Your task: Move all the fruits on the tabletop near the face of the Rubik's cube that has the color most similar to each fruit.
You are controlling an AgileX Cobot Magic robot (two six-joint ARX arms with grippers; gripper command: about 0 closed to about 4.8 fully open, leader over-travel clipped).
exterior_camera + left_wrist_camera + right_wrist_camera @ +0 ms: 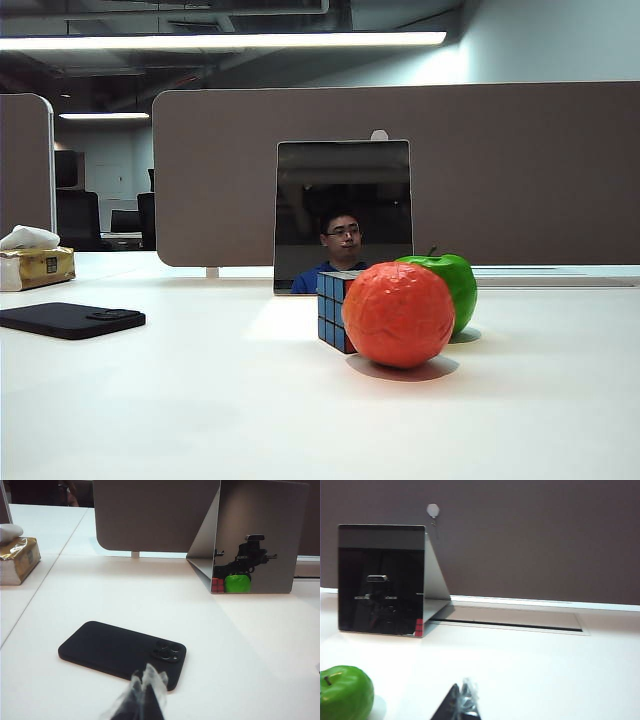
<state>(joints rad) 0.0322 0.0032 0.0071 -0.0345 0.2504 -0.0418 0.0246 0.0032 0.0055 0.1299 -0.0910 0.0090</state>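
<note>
In the exterior view the wrinkly orange-red fruit (398, 314) sits on the white tabletop (200, 400), right against the small Rubik's cube (334, 310). The cube shows a blue face and a pale top. The green apple (452, 285) stands just behind the orange fruit. No gripper shows in that view. My left gripper (146, 679) is shut and empty, hovering over the near edge of a black phone (120, 651). My right gripper (463, 694) is shut and empty, a short way beside the green apple (344, 692). The mirror reflects the apple (237, 583) and red cube stickers (217, 585).
A standing mirror (343, 215) leans behind the cube, in front of a brown partition (520, 170). The black phone (70, 319) lies at the left, with a tissue box (35, 262) behind it. A cable slot (510, 625) runs along the desk's back edge.
</note>
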